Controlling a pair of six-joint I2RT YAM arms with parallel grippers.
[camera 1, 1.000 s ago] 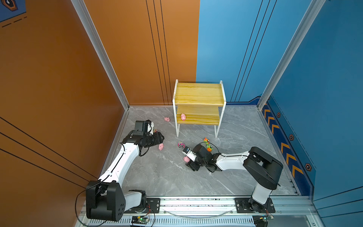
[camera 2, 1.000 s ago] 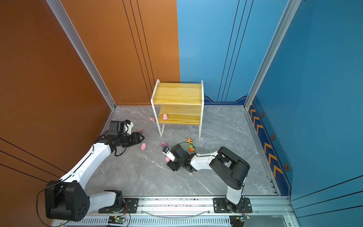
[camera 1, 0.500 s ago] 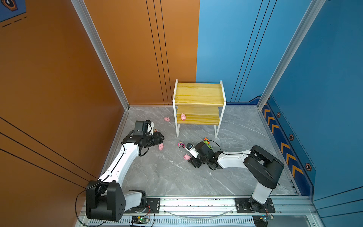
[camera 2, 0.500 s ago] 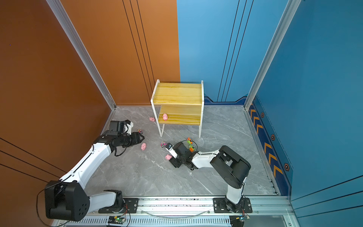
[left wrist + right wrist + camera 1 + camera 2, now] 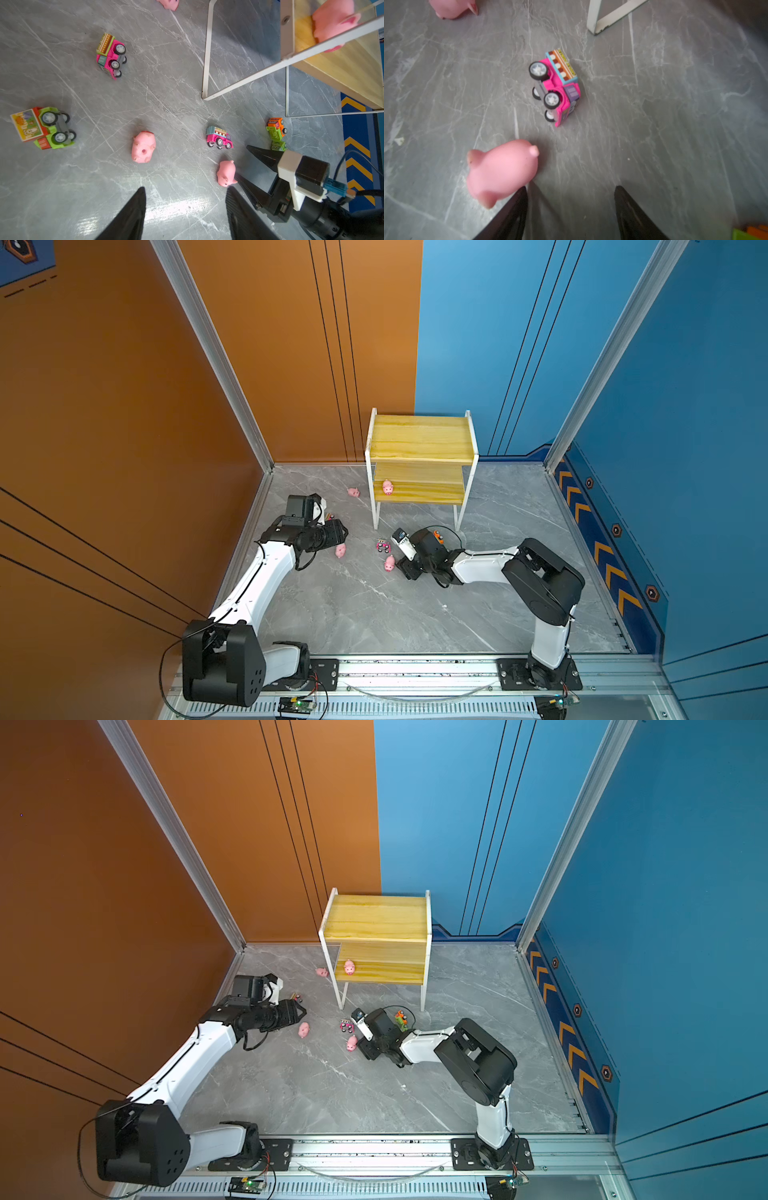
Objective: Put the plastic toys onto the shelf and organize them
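Beside right jaws, pig [image 5: 500,172], pink car [image 5: 557,87], shelf leg [image 5: 593,18]

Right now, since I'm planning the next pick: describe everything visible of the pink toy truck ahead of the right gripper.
A small glossy plastic truck, hot pink with a purple cab panel, a blue-edged box bearing striped awning art, a grey underside and black tyres on silver hubs. It lies tipped on its side on the grey marbled floor, between the shelf's white leg and a pink pig. Only the floor touches it; the open right gripper stands short of it.
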